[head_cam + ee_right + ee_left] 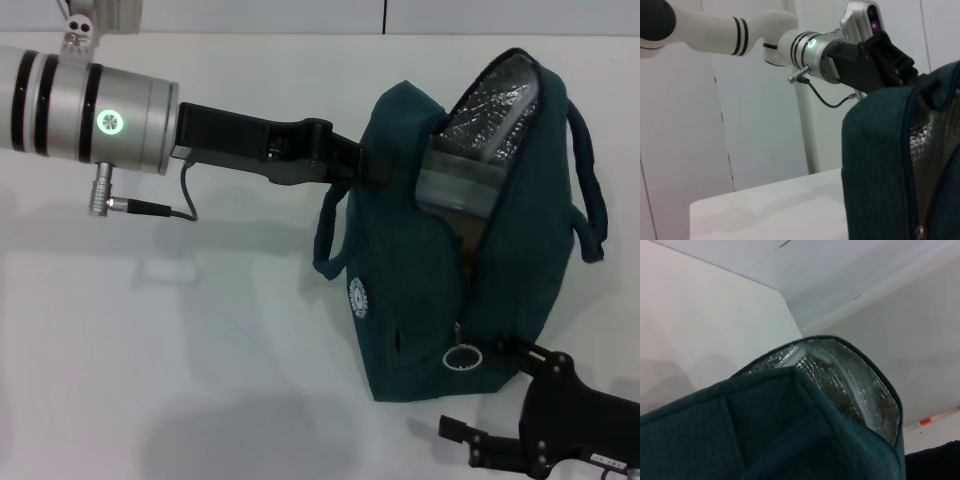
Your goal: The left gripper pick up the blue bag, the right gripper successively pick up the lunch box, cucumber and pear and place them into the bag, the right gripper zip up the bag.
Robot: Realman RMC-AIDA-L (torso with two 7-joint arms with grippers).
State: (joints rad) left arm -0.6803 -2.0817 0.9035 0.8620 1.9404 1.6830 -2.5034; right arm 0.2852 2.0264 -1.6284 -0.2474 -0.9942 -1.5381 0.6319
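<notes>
The blue bag [420, 290] stands upright on the white table, its top gaping and showing silver foil lining [495, 110]. My left gripper [365, 165] reaches in from the left and is shut on the bag's upper rim. The right wrist view shows that left gripper [920, 82] clamped on the rim of the bag [875, 165]. The lunch box [458, 185] sits inside the bag's mouth. My right gripper [492, 392] hangs open at the bag's near bottom corner, one fingertip close to the ring zip pull [462, 357]. The cucumber and pear are out of view.
The white table [200, 340] stretches left of the bag, ending at a wall behind it. A cable [185, 205] loops under the left wrist. The left wrist view shows the bag's fabric [765, 430] and foil lining [850, 385].
</notes>
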